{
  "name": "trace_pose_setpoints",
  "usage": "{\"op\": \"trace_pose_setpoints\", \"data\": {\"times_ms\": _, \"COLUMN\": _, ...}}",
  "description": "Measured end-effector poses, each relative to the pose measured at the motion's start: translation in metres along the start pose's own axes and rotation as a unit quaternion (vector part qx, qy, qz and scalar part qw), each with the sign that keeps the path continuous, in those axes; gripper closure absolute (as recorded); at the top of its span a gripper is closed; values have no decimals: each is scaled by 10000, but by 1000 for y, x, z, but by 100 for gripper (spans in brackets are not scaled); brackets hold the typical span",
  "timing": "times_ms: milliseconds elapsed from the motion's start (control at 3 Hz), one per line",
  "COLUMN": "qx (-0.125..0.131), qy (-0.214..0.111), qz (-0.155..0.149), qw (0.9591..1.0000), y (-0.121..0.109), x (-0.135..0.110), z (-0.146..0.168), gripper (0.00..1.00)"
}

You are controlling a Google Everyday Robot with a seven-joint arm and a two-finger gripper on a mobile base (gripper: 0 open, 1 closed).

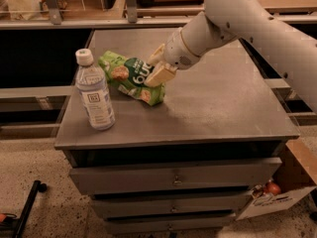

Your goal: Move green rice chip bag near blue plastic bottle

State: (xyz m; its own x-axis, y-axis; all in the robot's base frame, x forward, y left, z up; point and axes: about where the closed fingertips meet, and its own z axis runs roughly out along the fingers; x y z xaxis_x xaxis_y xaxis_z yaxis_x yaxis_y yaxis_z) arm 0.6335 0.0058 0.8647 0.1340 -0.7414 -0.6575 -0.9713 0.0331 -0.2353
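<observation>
Green rice chip bag (128,77), lying on the grey drawer cabinet (213,108) top, just right of the upright blue plastic bottle (94,91) without touching it. The gripper (158,66) is letting go of the bag's right end, its cream fingers (161,75) opening.

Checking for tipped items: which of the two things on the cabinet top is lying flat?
The green rice chip bag lies flat, with the gripper at one end; the blue plastic bottle beside it stands upright on its base.
</observation>
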Motion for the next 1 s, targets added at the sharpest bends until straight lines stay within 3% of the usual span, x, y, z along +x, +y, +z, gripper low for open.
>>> {"op": "trace_pose_setpoints", "data": {"times_ms": 333, "qx": -191, "qy": -105, "qz": -405, "qw": 9989, "y": 5, "x": -7, "z": -4, "gripper": 0}}
{"op": "trace_pose_setpoints", "data": {"times_ms": 1000, "qx": 440, "qy": 187, "qz": -528, "qw": 9975, "y": -13, "x": 0, "z": -38, "gripper": 0}}
